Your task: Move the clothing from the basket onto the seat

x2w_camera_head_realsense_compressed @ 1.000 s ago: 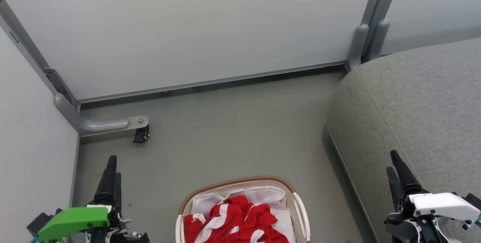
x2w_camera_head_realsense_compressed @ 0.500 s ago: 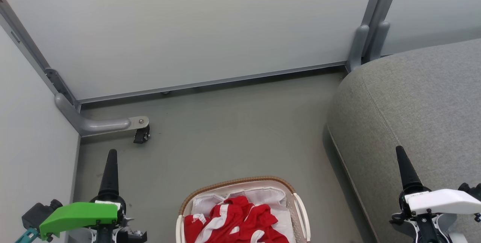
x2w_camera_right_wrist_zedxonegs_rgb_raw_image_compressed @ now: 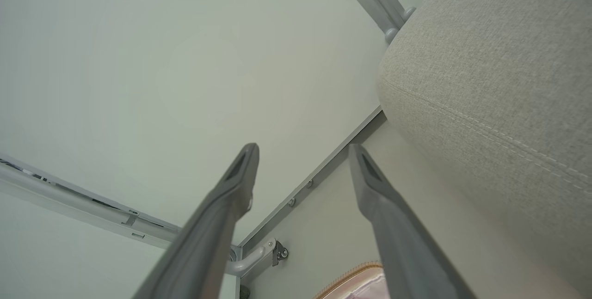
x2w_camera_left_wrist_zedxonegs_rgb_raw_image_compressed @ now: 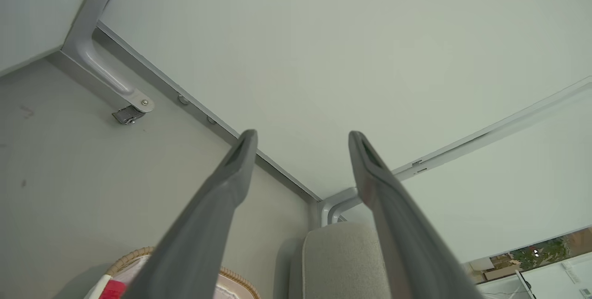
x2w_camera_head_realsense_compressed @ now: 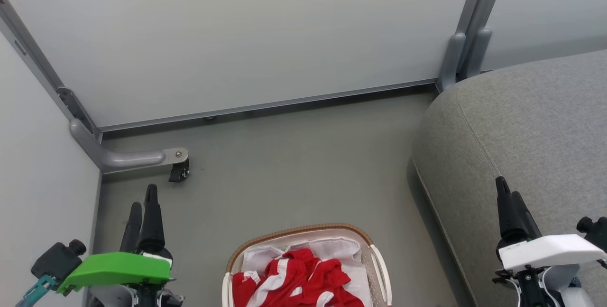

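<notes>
Grey floor [x2w_camera_head_realsense_compressed: 294, 155] holds the basket [x2w_camera_head_realsense_compressed: 303, 229] nearest, red clothing [x2w_camera_head_realsense_compressed: 303, 276] heaped inside on its liner [x2w_camera_head_realsense_compressed: 341, 247]. Flanking it, the left end effector [x2w_camera_head_realsense_compressed: 143, 195] and the right end effector [x2w_camera_head_realsense_compressed: 506, 187] are both spread wide, holding nothing. Rightward the seat [x2w_camera_head_realsense_compressed: 531, 131] stands apart from the basket. Pale panels [x2w_camera_head_realsense_compressed: 246, 36] close off the back.

A pale, matt back panel [x2w_camera_head_realsense_compressed: 261, 32] meets a left panel [x2w_camera_head_realsense_compressed: 38, 164] in a corner. A grey metal rail [x2w_camera_head_realsense_compressed: 265, 104] runs along the back panel's lower edge, above a plain grey-green floor [x2w_camera_head_realsense_compressed: 294, 155]. From the corner a curved grey support foot [x2w_camera_head_realsense_compressed: 123, 157] reaches out and ends in a small black caster [x2w_camera_head_realsense_compressed: 179, 172]. To the right, a doubled grey post [x2w_camera_head_realsense_compressed: 467, 36] joins a further panel [x2w_camera_head_realsense_compressed: 550, 8]. The light is soft and even.
</notes>
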Motion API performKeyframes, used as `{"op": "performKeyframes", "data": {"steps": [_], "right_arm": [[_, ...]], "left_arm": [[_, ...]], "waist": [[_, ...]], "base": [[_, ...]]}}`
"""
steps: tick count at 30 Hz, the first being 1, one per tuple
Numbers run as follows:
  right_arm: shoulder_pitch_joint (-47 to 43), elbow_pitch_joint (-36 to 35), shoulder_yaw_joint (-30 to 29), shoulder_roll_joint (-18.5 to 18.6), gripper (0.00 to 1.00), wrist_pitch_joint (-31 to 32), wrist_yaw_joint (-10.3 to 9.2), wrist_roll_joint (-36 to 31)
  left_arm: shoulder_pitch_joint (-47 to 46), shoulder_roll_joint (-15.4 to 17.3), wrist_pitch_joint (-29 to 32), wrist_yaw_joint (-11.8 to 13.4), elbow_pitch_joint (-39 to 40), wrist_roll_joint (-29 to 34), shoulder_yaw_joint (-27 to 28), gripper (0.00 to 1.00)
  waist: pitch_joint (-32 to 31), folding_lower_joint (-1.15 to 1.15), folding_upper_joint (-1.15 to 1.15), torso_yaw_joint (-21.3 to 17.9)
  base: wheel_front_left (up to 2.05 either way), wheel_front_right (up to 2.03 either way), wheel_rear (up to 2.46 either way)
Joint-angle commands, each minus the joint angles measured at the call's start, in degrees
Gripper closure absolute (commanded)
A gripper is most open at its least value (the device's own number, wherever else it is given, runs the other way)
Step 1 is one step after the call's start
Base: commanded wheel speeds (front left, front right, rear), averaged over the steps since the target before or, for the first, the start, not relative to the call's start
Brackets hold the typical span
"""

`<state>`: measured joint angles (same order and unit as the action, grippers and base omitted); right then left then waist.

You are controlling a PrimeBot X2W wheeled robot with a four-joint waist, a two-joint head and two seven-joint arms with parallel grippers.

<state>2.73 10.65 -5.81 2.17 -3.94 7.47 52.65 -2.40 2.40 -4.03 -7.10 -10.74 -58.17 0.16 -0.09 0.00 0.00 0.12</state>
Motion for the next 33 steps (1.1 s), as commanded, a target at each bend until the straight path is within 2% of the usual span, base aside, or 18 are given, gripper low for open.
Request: {"op": "performKeyframes", "data": {"steps": [1,13,33], "right_arm": [[-0.38,-1.03,0.01,0.44,0.0,-0.63,0.02,-2.42],[-1.13,-1.1,0.46,0.53,0.0,-2.76,0.02,-12.31],[-1.77,-0.53,2.1,0.65,0.0,-5.83,0.03,-26.24]], "left_arm": [[-0.03,0.34,-0.56,0.19,1.06,3.08,-0.37,0.0],[0.63,0.41,-2.67,1.62,0.0,16.31,-3.33,0.0],[1.5,0.51,-5.72,2.91,-3.31,28.84,-4.4,0.0]], "waist": [[-0.02,0.0,0.0,0.0],[-0.19,0.0,0.0,-0.1],[-0.33,0.0,0.0,-0.11]], "base": [[0.0,0.0,0.0],[0.0,0.0,0.0],[0.0,0.0,0.0]]}}
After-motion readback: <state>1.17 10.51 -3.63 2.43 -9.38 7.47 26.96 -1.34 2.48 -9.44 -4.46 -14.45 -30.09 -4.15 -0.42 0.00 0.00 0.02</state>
